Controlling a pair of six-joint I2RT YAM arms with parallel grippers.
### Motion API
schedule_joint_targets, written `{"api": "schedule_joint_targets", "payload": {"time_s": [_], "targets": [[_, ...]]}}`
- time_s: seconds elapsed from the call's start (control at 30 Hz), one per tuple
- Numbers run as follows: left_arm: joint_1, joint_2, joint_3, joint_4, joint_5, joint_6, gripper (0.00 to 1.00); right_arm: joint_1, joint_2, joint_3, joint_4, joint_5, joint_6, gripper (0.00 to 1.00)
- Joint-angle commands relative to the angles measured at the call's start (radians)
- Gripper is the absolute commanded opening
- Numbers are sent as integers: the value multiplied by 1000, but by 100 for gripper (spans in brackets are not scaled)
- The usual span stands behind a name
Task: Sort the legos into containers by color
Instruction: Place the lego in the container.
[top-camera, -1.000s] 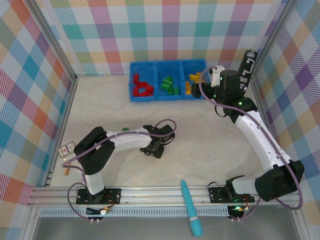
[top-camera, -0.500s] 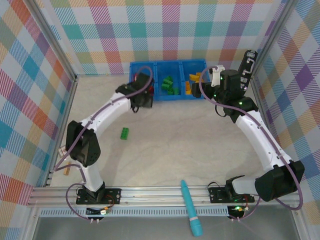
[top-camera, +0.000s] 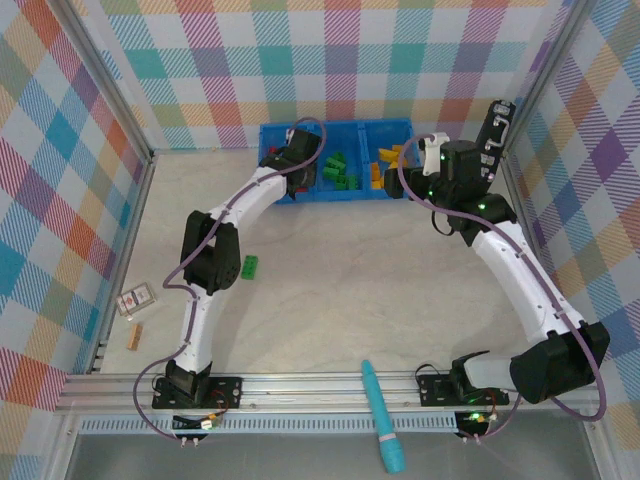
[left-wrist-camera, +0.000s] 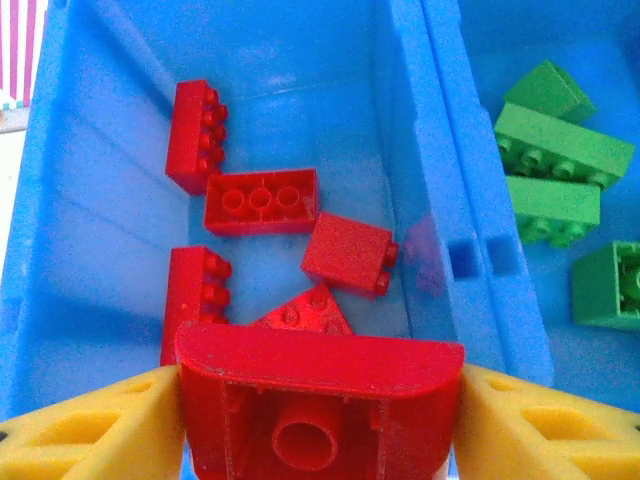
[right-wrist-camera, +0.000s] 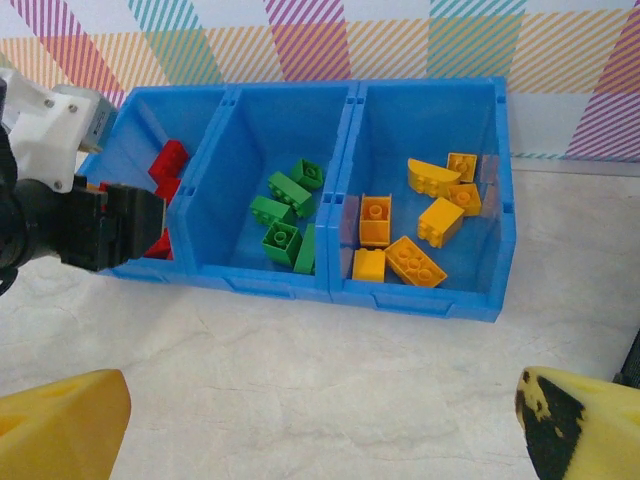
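Observation:
The blue bin (top-camera: 335, 197) stands at the back with three compartments. Its left one holds several red legos (left-wrist-camera: 260, 205), the middle one green legos (right-wrist-camera: 285, 215), the right one yellow-orange legos (right-wrist-camera: 420, 225). My left gripper (left-wrist-camera: 318, 420) hangs over the left compartment, its yellow fingers (left-wrist-camera: 90, 430) pressed on both ends of a red curved lego (left-wrist-camera: 315, 380), underside toward the camera. One green lego (top-camera: 250, 266) lies alone on the table by the left arm. My right gripper (right-wrist-camera: 320, 420) stands wide open above bare table in front of the bin.
A teal pen-like tool (top-camera: 383, 415) lies across the front rail. A small card (top-camera: 135, 299) and a wooden block (top-camera: 134, 337) sit at the left edge. A black device (top-camera: 497, 130) stands at the back right. Checkered walls close in three sides.
The left arm swung from the middle of the table up to the bin's left compartment with the red lego. The green lego on the table stayed where it was. The right arm stayed put.

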Motion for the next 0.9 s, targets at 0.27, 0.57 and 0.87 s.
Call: {"api": "schedule_joint_targets", "payload": {"time_s": [0.27,0.57,0.87], "targets": [[40,0,11,137,-86,-1,67,-7,-18,3,6,12,1,99],[73,42,-17,214,-59,-30,73,-6,-21,4,8,15,5,99],[88,6,-58,207,-46,-35,75,-6,-19,1,6,12,10,99]]}}
